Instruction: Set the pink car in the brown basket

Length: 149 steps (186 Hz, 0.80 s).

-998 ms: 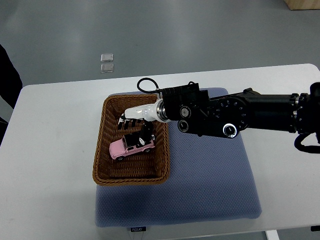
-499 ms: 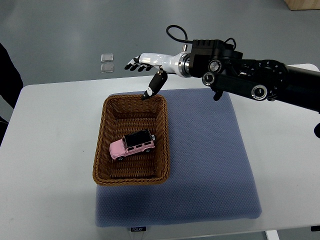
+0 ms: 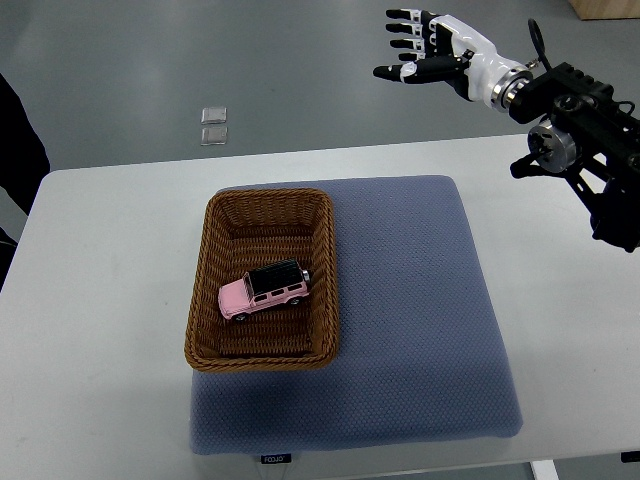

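The pink car (image 3: 264, 288) with a black roof lies inside the brown wicker basket (image 3: 203, 313), near its middle, on its wheels. The basket stands on the left part of a blue-grey mat (image 3: 420, 330) on the white table. My right hand (image 3: 425, 48) is high at the upper right, beyond the table's far edge and well away from the basket. Its white fingers with black tips are spread and hold nothing. The black right forearm (image 3: 585, 120) comes in from the right edge. The left arm does not show.
The white table (image 3: 100, 300) carries the mat and basket. Two small clear squares (image 3: 213, 125) lie on the grey floor beyond the table. A dark sleeve of a person (image 3: 18, 140) shows at the left edge.
My right hand has let go of the car in the basket, lifted out of it, and swung up and to the right, away from the table. The car stays put.
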Each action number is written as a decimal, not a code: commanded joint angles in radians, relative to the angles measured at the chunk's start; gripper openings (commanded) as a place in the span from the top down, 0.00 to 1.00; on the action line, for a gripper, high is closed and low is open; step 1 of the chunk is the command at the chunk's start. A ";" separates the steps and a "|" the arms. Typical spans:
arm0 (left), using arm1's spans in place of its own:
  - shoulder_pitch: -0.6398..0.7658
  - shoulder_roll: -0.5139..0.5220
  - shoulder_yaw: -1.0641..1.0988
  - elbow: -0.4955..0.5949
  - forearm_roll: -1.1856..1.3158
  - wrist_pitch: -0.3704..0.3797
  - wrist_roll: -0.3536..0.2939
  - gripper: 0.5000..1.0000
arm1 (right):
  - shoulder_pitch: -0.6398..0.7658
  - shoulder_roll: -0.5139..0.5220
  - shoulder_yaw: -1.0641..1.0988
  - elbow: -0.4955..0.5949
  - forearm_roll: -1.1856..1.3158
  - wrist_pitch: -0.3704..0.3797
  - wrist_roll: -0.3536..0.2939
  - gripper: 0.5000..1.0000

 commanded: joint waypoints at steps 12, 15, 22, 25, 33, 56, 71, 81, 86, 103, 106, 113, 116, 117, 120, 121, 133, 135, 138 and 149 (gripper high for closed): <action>0.000 0.000 0.000 0.000 0.000 0.000 0.000 0.00 | -0.098 0.066 0.159 -0.034 0.158 -0.001 0.009 0.19; 0.000 0.000 0.000 0.000 0.000 0.000 0.000 0.00 | -0.103 0.067 0.165 -0.039 0.165 -0.001 0.011 0.19; 0.000 0.000 0.000 0.000 0.000 0.000 0.000 0.00 | -0.120 0.069 0.182 -0.055 0.191 -0.001 0.023 0.19; 0.000 0.000 0.000 0.000 0.000 0.000 0.000 0.00 | -0.129 0.070 0.188 -0.066 0.204 -0.001 0.035 0.19; 0.000 0.000 0.000 -0.002 0.000 0.000 0.000 0.00 | -0.143 0.078 0.200 -0.085 0.227 0.001 0.071 0.19; 0.000 0.000 0.000 0.000 0.000 0.000 0.000 0.00 | -0.180 0.110 0.208 -0.123 0.313 -0.001 0.134 0.19; 0.000 0.000 0.000 0.000 0.000 0.000 0.000 0.00 | -0.189 0.112 0.206 -0.158 0.380 0.001 0.137 0.19; 0.000 0.000 0.000 0.000 0.000 0.000 0.000 0.00 | -0.194 0.115 0.206 -0.184 0.428 0.001 0.138 0.19; 0.000 0.000 0.000 0.000 0.000 0.000 0.000 0.00 | -0.197 0.119 0.206 -0.200 0.449 0.002 0.146 0.19; 0.000 0.000 0.000 0.000 0.000 0.000 0.000 0.00 | -0.209 0.132 0.206 -0.243 0.489 0.004 0.192 0.19; 0.000 0.000 0.000 0.000 0.000 0.000 0.000 0.00 | -0.212 0.133 0.206 -0.253 0.497 0.002 0.201 0.19; 0.000 0.000 0.000 0.000 0.001 0.000 0.000 0.00 | -0.213 0.133 0.206 -0.266 0.508 0.002 0.207 0.19; 0.000 0.000 0.000 0.000 0.000 0.000 0.000 0.00 | -0.213 0.133 0.206 -0.273 0.515 0.001 0.209 0.19; 0.000 0.000 0.000 0.000 0.000 0.000 0.000 0.00 | -0.213 0.133 0.206 -0.273 0.515 0.001 0.209 0.19; 0.000 0.000 0.000 0.000 0.000 0.000 0.000 0.00 | -0.213 0.133 0.206 -0.282 0.523 0.001 0.210 0.19; 0.000 0.000 0.000 0.000 0.000 0.000 0.000 0.00 | -0.213 0.133 0.206 -0.283 0.523 0.001 0.210 0.19; 0.000 0.000 0.000 0.000 0.000 0.000 0.000 0.00 | -0.215 0.133 0.206 -0.298 0.554 0.002 0.210 0.19; 0.000 0.000 0.000 0.000 0.000 0.000 0.000 0.00 | -0.215 0.133 0.205 -0.299 0.557 0.004 0.210 0.19; 0.000 0.000 0.000 0.000 0.000 0.000 0.000 0.00 | -0.215 0.133 0.205 -0.301 0.561 0.004 0.210 0.19; 0.000 0.000 0.000 0.000 0.000 0.000 0.000 0.00 | -0.217 0.135 0.199 -0.302 0.563 0.005 0.210 0.19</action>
